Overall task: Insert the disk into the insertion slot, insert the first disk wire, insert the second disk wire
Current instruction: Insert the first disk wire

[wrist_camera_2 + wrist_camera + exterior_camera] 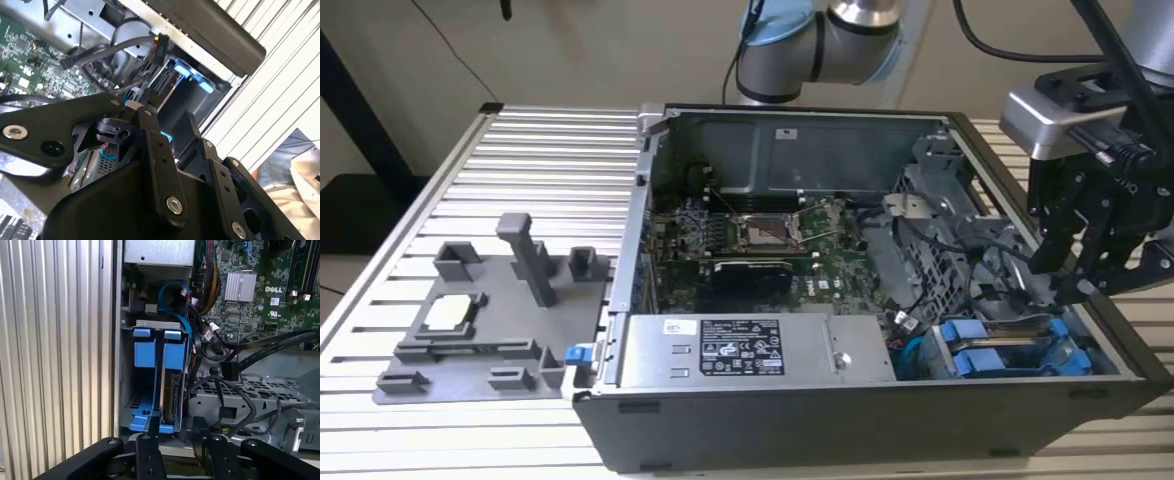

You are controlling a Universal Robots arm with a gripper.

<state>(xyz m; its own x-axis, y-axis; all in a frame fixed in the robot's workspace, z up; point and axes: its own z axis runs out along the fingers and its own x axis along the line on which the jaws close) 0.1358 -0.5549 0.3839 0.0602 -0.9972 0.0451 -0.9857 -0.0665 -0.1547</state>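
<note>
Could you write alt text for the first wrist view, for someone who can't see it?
A disk in a blue bracket stands edge-on inside the grey insertion slot of an open computer case. The open gripper hovers near it, beside black cables.

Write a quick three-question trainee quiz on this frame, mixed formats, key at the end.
1. True or false: the disk stands inside the insertion slot.
2. The hand is nearest to: A the insertion slot; B the grey fixture tray; C the power supply.
3. Fill in: the bracket framing the disk is ____.
Key: 1 true; 2 A; 3 blue.
</note>
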